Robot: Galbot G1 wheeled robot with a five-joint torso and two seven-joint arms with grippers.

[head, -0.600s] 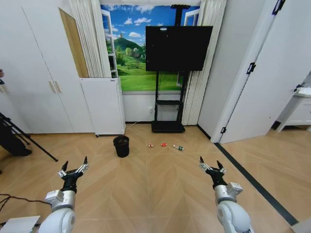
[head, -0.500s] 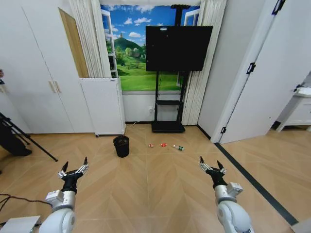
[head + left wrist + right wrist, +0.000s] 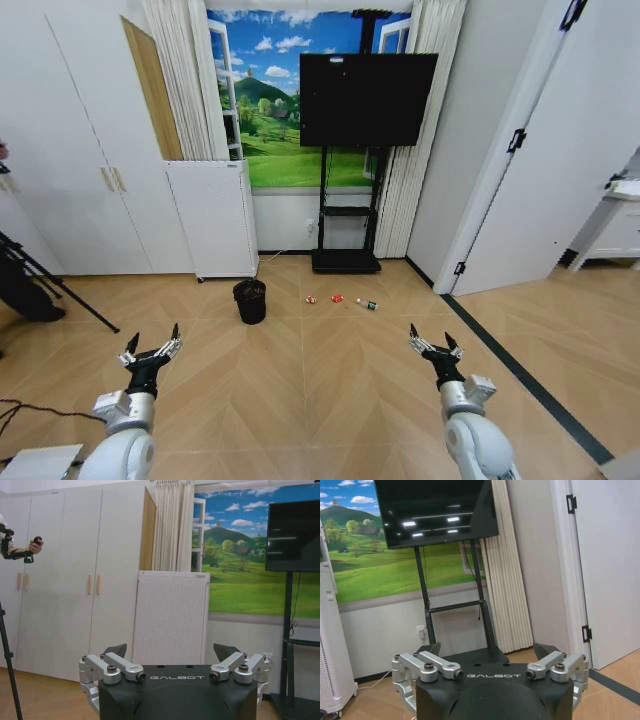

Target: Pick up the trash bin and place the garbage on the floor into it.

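The small black trash bin (image 3: 250, 301) stands on the wooden floor ahead, just in front of a white perforated appliance (image 3: 213, 219). To its right lies the garbage in a row: two red-and-white scraps (image 3: 311, 299) (image 3: 337, 298) and a green-and-white piece (image 3: 368, 304). My left gripper (image 3: 152, 343) is open, held low at the near left, well short of the bin. On the near right, my right gripper (image 3: 433, 342) is open too, far from the garbage. Nothing is between either pair of fingers.
A black TV on a stand (image 3: 366, 88) is against the back wall, its base (image 3: 345, 262) just behind the garbage. White cabinets (image 3: 70, 150) line the left, with a tripod leg (image 3: 62, 289) on the floor. A white door (image 3: 560, 160) is at right.
The right gripper has shifted very slightly; nothing else moved.
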